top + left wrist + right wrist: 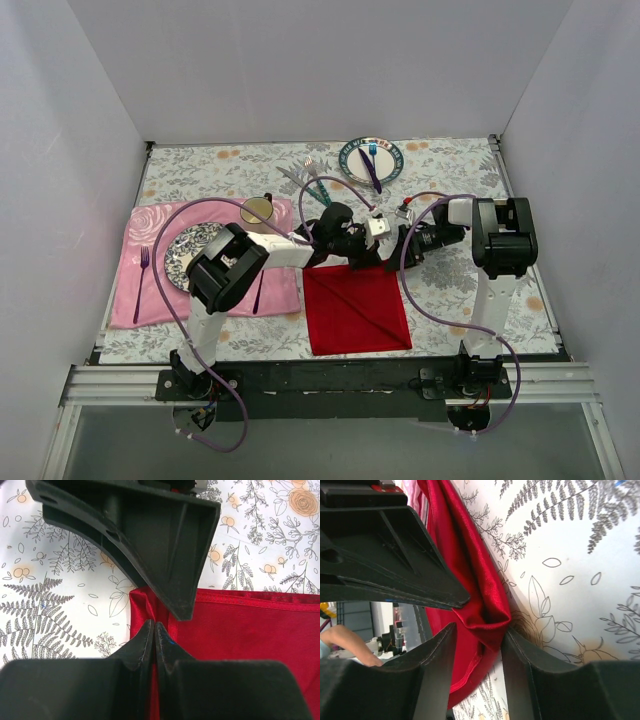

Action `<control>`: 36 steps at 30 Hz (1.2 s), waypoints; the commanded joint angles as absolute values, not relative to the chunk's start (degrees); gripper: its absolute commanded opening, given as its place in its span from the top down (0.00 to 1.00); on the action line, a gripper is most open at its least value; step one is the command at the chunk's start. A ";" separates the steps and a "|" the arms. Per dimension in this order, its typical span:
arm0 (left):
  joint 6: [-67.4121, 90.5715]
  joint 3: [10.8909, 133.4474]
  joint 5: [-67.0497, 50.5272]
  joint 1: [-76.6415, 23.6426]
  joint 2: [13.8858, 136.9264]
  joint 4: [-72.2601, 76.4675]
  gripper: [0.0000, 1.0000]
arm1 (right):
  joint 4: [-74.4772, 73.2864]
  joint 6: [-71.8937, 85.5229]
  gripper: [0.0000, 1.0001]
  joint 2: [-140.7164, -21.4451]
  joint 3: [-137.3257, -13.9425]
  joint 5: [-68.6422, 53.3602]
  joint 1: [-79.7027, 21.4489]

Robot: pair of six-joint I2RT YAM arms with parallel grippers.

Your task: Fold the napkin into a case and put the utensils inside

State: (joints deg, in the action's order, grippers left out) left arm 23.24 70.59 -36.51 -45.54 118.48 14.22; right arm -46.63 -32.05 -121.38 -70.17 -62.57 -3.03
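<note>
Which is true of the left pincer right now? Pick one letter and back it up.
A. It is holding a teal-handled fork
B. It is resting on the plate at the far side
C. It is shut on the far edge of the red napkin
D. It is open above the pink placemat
C: in the left wrist view the left pincer has its fingertips pressed together on the edge of the red napkin.

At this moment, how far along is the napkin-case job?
Early. The napkin lies flat as a red square. In hand: the left gripper is pinched on its far edge near the far-right corner, and the right gripper straddles a bunched fold. Left: finish the case and load the teal-handled utensils, untouched beyond.
</note>
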 commanded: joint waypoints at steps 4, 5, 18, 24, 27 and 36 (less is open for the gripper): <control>23.38 70.05 -37.35 -45.00 112.59 15.91 1.00 | -49.92 -38.23 0.49 -123.31 -71.28 -56.95 -4.04; 23.38 70.05 -37.35 -45.00 112.59 15.91 1.00 | -49.92 -38.32 0.50 -123.22 -71.28 -56.87 -4.04; 24.44 67.85 -44.19 -34.83 104.77 2.21 0.32 | -51.41 -40.24 0.99 -119.36 -72.69 -58.18 -5.88; 12.67 67.76 -50.53 -28.49 101.16 -12.91 0.21 | -49.93 -43.68 0.99 -112.95 -69.88 -56.00 -9.40; 9.24 69.33 -53.34 -27.08 102.21 -16.42 0.17 | -47.21 -44.47 0.99 -108.47 -68.03 -52.75 -10.98; 4.04 74.53 -60.65 -27.07 109.59 -27.69 0.13 | -44.38 -47.72 0.99 -100.46 -65.83 -49.83 -12.92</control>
